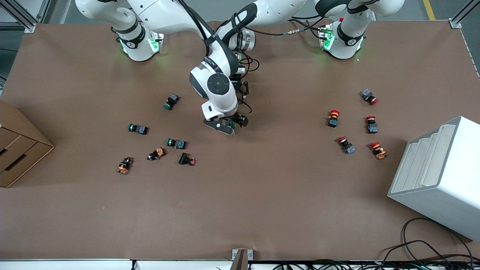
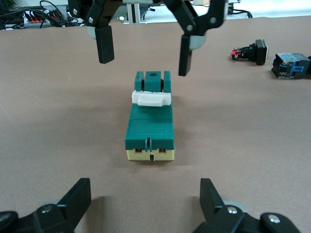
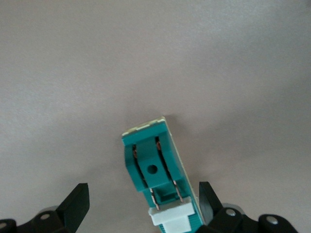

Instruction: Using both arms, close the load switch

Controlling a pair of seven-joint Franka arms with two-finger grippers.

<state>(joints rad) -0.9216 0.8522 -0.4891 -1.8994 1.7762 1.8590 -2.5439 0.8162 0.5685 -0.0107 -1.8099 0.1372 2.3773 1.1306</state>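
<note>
I read both tools as open and unclamped, left tool (image 2: 141, 206) and right tool (image 2: 143, 46) flanking the load switch (image 2: 150, 121) on the worktop (image 1: 262, 195) at 6 and 12 o'clock, so next I close on it.

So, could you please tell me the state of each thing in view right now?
load switch: lying flat on the table, ungripped.
left gripper: open, low at one end of the switch.
right gripper: open, still above its other end.
push buttons: loose, lying on their sides.
</note>
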